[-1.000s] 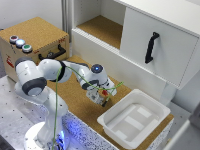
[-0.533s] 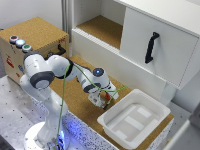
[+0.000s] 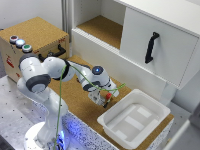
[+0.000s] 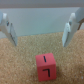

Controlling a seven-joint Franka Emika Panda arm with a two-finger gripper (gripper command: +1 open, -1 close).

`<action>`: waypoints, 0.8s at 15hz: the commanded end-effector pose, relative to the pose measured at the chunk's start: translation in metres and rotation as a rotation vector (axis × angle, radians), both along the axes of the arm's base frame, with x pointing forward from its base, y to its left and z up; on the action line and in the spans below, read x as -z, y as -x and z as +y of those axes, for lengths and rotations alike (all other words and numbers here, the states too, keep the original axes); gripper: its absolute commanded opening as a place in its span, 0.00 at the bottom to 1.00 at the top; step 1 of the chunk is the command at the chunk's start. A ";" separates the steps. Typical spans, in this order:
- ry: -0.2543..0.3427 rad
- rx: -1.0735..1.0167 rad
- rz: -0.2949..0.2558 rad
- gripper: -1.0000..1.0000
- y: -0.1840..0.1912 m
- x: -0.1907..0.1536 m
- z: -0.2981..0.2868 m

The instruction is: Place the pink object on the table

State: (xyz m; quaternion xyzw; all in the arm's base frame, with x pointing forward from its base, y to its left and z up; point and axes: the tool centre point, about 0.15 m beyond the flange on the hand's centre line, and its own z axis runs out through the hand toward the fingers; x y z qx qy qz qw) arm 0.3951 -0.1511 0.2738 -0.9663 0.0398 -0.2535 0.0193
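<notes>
the pink object [image 4: 46,65] rests on the cork table [image 4: 15,65], clear of the tool [image 4: 39,29], whose fingers [image 4: 70,29] stand spread apart above it.

White bin [image 3: 134,120] beside a handled cabinet [image 3: 155,45].

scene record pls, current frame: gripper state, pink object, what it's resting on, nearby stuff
gripper: open, fingers spread, nothing between them
pink object: small cube with dark markings, lying on the cork surface, apart from both fingers
table: brown cork top, supports the cube
white bin: on the table, to the exterior view's right of the gripper
button box: cork-topped, coloured buttons, at the exterior view's left
cabinet: white, black handle, behind the table
</notes>
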 end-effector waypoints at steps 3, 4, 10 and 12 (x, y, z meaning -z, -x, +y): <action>-0.179 -0.121 0.012 1.00 0.014 -0.056 0.006; -0.165 -0.129 0.009 1.00 0.013 -0.064 0.012; -0.076 -0.004 0.094 1.00 0.004 -0.108 0.050; -0.064 0.007 0.135 1.00 0.008 -0.116 0.063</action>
